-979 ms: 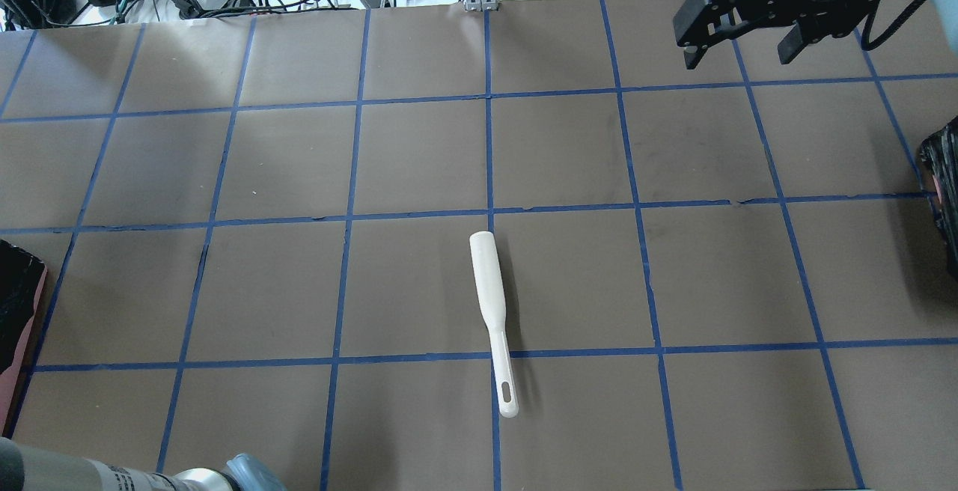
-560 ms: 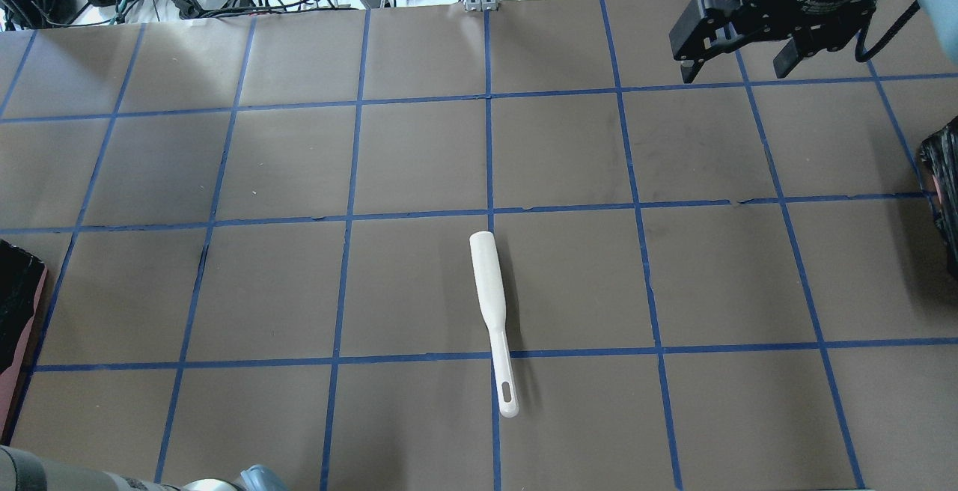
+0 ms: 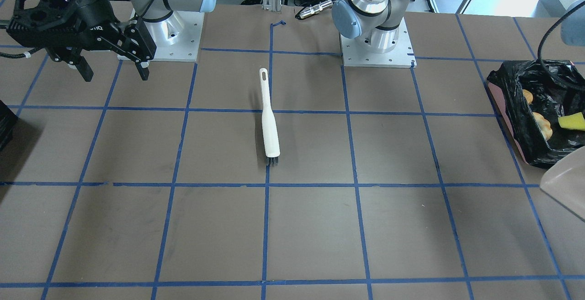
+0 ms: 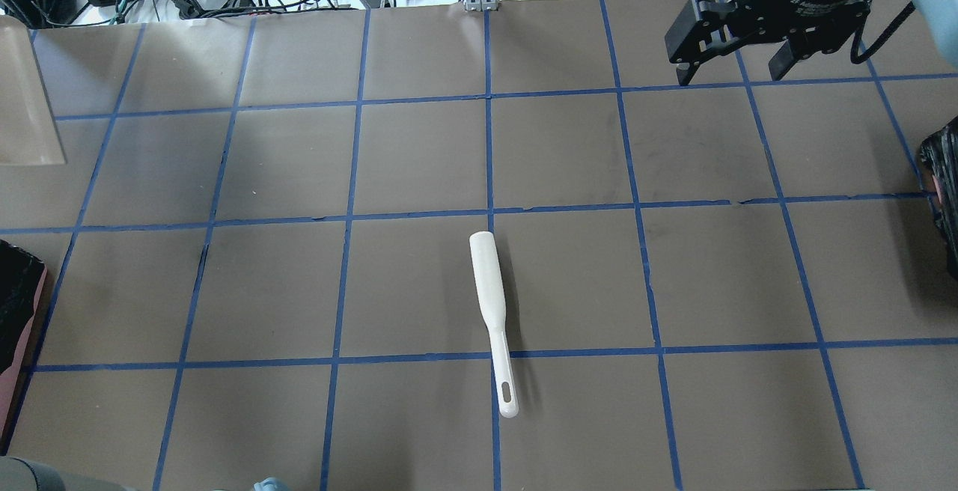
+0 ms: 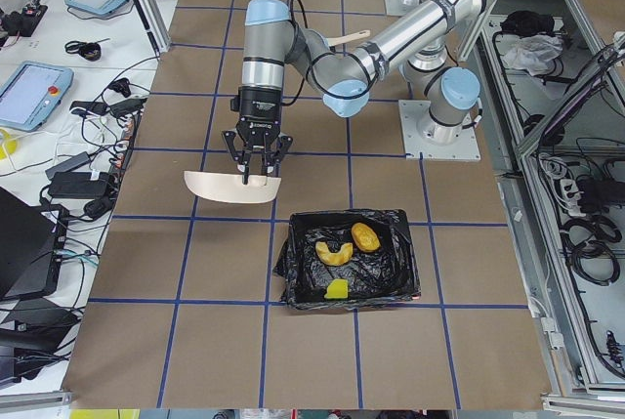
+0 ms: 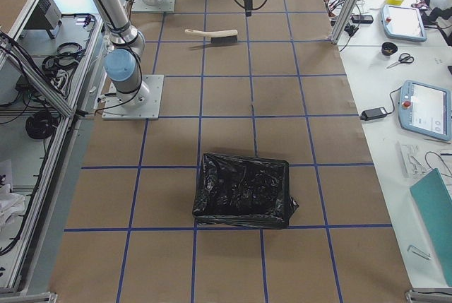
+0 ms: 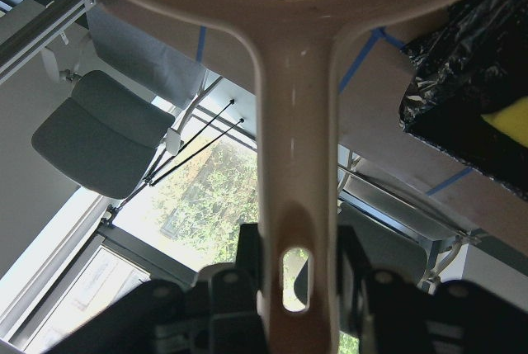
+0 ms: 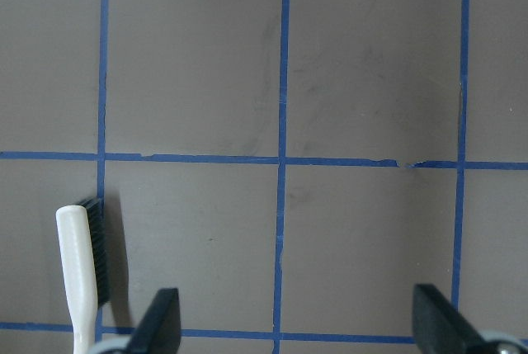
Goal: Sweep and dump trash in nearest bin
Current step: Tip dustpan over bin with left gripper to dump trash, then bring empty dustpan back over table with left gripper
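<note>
From overhead, the bin (image 4: pixel 16 289) sits at the nine o'clock edge of the surface (image 4: pixel 419 154), on the left arm's side, which I take to be why it was the one used. All the trash lies inside it: the golden-brown lump (image 5: pixel 365 236), the orange peel piece (image 5: pixel 334 252) and the yellow sponge wedge (image 5: pixel 337 289). The left gripper (image 7: pixel 299 255) is clamped on the handle of the white dustpan (image 7: pixel 289 123), holding it off the bin's twelve o'clock side. The pan looks empty, so I judge the dump done. The right gripper (image 4: pixel 730 75) hangs at one o'clock, jaws wide apart, holding nothing. The brush (image 4: pixel 488 289) lies near centre, handle towards six o'clock
</note>
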